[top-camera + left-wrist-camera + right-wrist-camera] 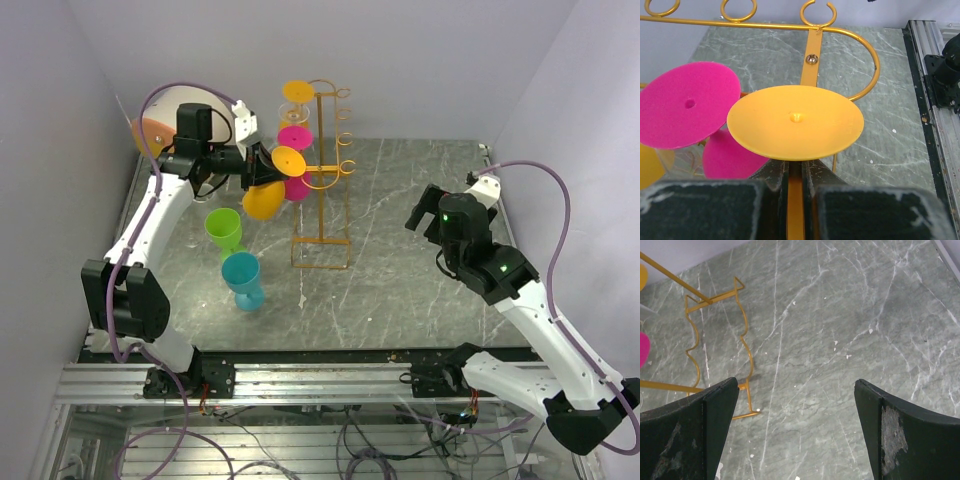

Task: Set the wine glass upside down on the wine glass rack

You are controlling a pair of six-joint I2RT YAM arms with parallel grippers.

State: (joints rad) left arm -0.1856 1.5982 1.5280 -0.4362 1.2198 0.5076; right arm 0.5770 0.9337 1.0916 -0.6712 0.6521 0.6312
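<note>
Grey marble table, L gripper pinching stem of yellow-orange wine glass beside gold wire rack, R gripper spread.

Counter, right half: open surface from rack base to right edge. Left side: green glass and blue glass stand between rack and left edge. Rack's left loops: hung glasses; right loops free.

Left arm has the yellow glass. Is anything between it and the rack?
Nothing visible stands between them. The left gripper grips the yellow wine glass by its stem, foot up, right in front of the rack. One pink glass hangs close beside it, crowding that side rather than blocking.
</note>
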